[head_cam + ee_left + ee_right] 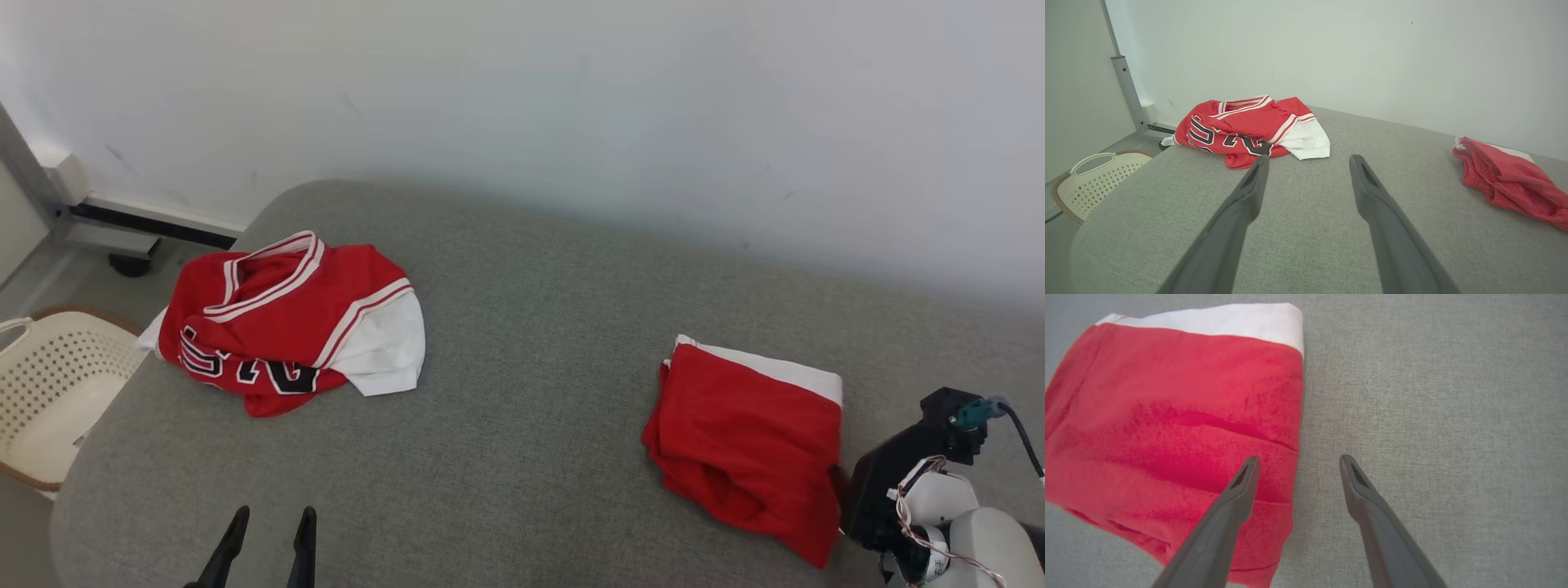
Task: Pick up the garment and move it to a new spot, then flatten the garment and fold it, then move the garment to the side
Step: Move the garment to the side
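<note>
Nearest the robot, at the bottom of the head view, the left end effector point(275, 511) sits low over the front edge of the bench point(522, 367), a broad surface covered in grey woven fabric with rounded corners. Its two dark fingers stand wide apart with nothing between them; in the left wrist view the left end effector point(1309, 157) points across bare grey cloth toward the far left corner.

At the lower right, the right arm point(971, 531) comes in with a dark wrist housing, loose thin wires and a pale forearm. In the right wrist view the right end effector point(1299, 458) is spread wide and grips nothing. One finger lies over the edge of the folded red garment point(1175, 416), the other over bare bench, and whether either tip touches cannot be told.

That folded red garment point(751, 441) lies on the right part of the bench, just beside the right wrist, as a compact, roughly rectangular bundle with a white band along its far edge and some wrinkles at its near side.

Farther off, near the far left corner of the bench and well apart from the folded piece, the crumpled red jersey point(286, 327) lies in a heap, showing white-and-red trim, dark lettering and a white panel.

A cream perforated basket point(57, 367) stands on the floor to the left of the bench, and a pale wall point(571, 98) rises behind
</note>
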### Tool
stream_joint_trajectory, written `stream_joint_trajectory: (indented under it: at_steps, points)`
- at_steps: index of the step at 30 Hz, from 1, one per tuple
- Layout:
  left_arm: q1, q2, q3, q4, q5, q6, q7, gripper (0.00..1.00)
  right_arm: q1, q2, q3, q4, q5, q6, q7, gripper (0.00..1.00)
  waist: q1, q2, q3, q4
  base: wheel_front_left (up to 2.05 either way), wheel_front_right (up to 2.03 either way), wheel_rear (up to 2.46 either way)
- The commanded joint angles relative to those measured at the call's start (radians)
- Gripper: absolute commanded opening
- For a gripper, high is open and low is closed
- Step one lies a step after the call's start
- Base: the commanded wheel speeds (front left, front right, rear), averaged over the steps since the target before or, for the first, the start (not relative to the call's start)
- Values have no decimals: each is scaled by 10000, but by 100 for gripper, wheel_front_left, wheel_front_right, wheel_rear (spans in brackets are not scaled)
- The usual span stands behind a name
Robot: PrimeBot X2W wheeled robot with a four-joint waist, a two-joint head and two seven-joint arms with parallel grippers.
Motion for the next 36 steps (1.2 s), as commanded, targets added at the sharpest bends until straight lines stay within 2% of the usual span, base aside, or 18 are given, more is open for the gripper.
stream_joint_trajectory:
  at_steps: [1, 8, 10, 11, 12, 13, 14, 18, 24, 29, 36]
  points:
    - [-76, -23, -43, -42, -40, 38, 8, 100, -228, -30, -198, 102, -254, -19, 38, 100, -1, -1, 506, 568, 0, 0, 0]
    - [-260, -138, -232, 76, -32, 13, -98, 100, -871, -21, -1069, 1094, -1294, -19, 61, 100, -1, -1, 918, 761, 0, 0, 0]
    - [-349, -143, -281, 133, -59, -10, -102, 100, -928, -12, -999, 1387, -1389, -19, 54, 100, -1, -1, 997, 753, 0, 0, 0]
    - [-424, -137, -305, 152, -60, -17, -102, 100, -948, 2, -963, 1537, -1382, -19, 85, 78, -1, -1, 1031, 735, 0, 0, 0]
    - [-489, -138, -318, 166, -62, -22, -107, 100, -973, 8, -911, 1646, -1313, -19, 96, 33, -1, -1, 1072, 703, 0, 0, 0]
    - [-500, -126, -293, 182, -71, -13, -138, 100, -1005, 11, -800, 1753, -1247, -19, 65, 5, -1, -1, 1117, 638, 0, 0, 0]
    - [-506, -119, -295, 199, -81, -14, -162, 100, -1036, 24, -723, 1817, -1211, -19, 38, 0, -1, -1, 1159, 576, 0, 0, 0]
    - [-621, -97, -235, 236, -141, -14, -249, 100, -1062, -1, -453, 1819, -1054, -19, -118, 0, -1, -1, 1253, 284, 0, 0, 0]
    - [-732, -106, -33, 261, -302, -23, -504, 100, -958, -90, 111, 1141, -1311, -24, -179, 0, -1, -1, 1348, -702, 0, 0, 0]
    - [-959, -7, -95, 57, -190, -94, -591, 100, -909, -601, 893, 303, -1362, -22, -69, 0, -1, -1, 1528, -1800, 0, 0, 0]
    - [-1583, 199, -239, -577, -16, -193, -485, 100, -1108, -1656, 1639, -642, -1062, -22, -299, 0, -1, -1, 2391, -3247, 0, 0, 0]
